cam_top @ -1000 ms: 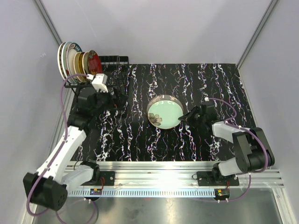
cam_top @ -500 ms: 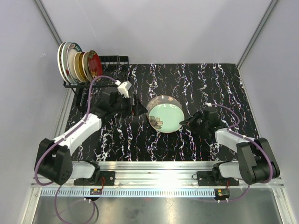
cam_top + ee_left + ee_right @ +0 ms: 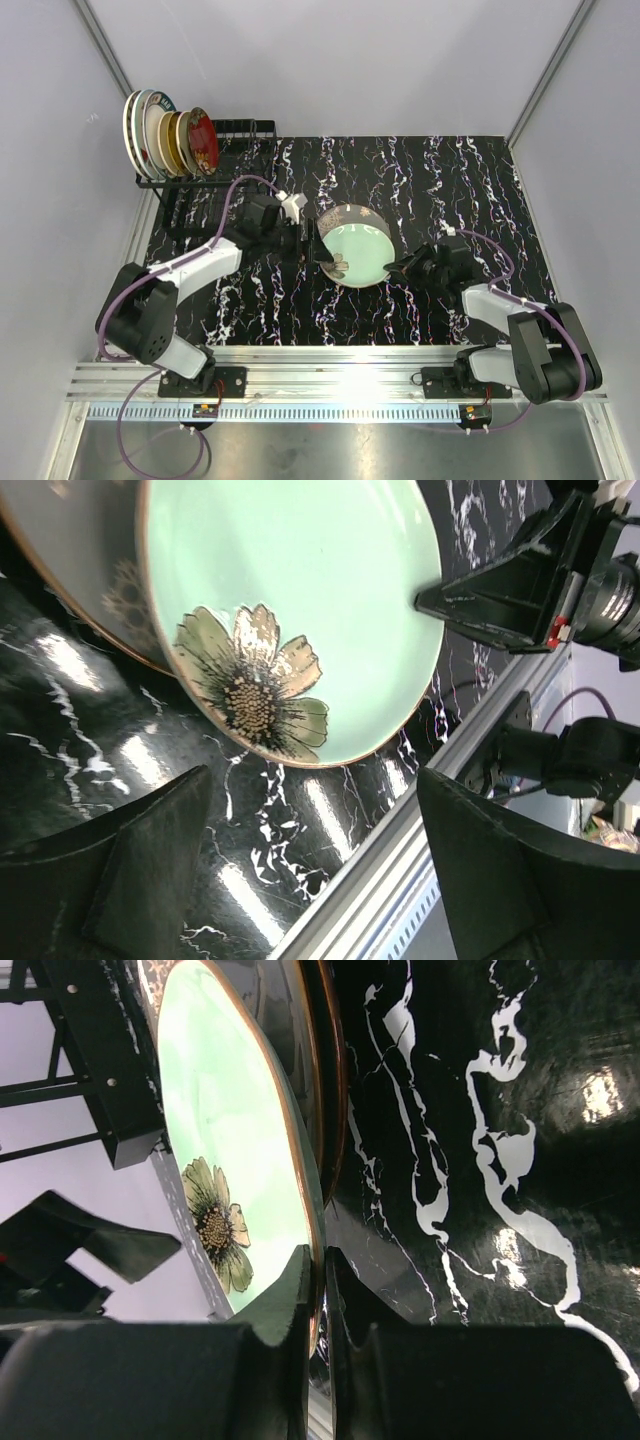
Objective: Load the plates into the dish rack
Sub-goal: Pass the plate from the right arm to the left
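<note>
Right end effector point(image 3: 401, 267): fingers pinched nearly together on the right rim of the pale green plate point(image 3: 356, 250). In the right wrist view the rim runs straight into the narrow gap between the two pads point(image 3: 318, 1260). Grip confirmed.

Left end effector point(image 3: 322, 250): fingers spread wide, holding nothing. In the left wrist view the two dark fingers point(image 3: 150, 850) frame the bottom corners. The flower-painted edge of the pale green plate point(image 3: 300, 590) lies ahead of the gap point(image 3: 312, 780). I cannot tell whether either finger touches it.

Pale green plate: mid-desk, between the two end effectors, with a brown-rimmed face and one olive flower near the left-arm side. It sits over a second plate point(image 3: 90, 590), grey with a brown rim and a faint pattern. The right wrist view shows the green plate point(image 3: 220, 1140) at an angle to this lower plate point(image 3: 322, 1080), the rims apart along most of the visible arc.

Dish rack point(image 3: 245, 130): black wire, at the far left corner of the desk point(image 3: 450, 180), well apart from the green plate. A row of racked plates point(image 3: 165, 135) stands on edge at its left end. The slots on its right are unfilled.

Desk: black with white marbling.
</note>
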{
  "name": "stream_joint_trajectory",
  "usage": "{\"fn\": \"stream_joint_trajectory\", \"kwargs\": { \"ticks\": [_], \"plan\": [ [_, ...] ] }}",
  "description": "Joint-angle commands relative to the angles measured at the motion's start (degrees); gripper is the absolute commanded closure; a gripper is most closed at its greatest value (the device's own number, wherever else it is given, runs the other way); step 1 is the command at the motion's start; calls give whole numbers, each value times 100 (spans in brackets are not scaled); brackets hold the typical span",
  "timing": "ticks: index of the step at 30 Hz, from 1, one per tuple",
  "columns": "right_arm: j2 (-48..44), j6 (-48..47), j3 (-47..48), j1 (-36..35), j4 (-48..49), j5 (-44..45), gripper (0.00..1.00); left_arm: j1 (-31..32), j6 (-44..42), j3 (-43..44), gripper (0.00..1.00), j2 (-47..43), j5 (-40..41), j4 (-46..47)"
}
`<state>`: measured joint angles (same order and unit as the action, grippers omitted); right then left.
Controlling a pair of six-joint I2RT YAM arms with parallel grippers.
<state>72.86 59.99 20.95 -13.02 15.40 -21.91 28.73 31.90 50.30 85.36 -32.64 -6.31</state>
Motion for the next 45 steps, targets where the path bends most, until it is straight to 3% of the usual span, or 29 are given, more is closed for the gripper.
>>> {"fn": "stream_joint_trajectory", "kwargs": {
  "ticks": [1,11,17,26,35,43,45],
  "plan": [
    [-158,285,-143,-34,833,-428,100,106,176,199,18,217,-269,235],
    [-167,330,-170,-26,1035,-551,100,124,440,234,24,745,-444,393],
    [9,250,-170,-34,1377,-621,100,124,528,261,34,903,-690,525],
    [-88,233,-240,-52,1693,-867,100,124,537,313,38,1052,-735,534],
    [-298,-83,-328,-201,1730,-1157,100,115,537,392,55,1211,-726,472],
    [-588,-382,-223,-605,1440,-1202,100,106,510,419,62,1114,-709,499],
    [-615,-356,-249,-763,1431,-1132,100,89,528,401,71,1070,-700,551]
  ]
}}
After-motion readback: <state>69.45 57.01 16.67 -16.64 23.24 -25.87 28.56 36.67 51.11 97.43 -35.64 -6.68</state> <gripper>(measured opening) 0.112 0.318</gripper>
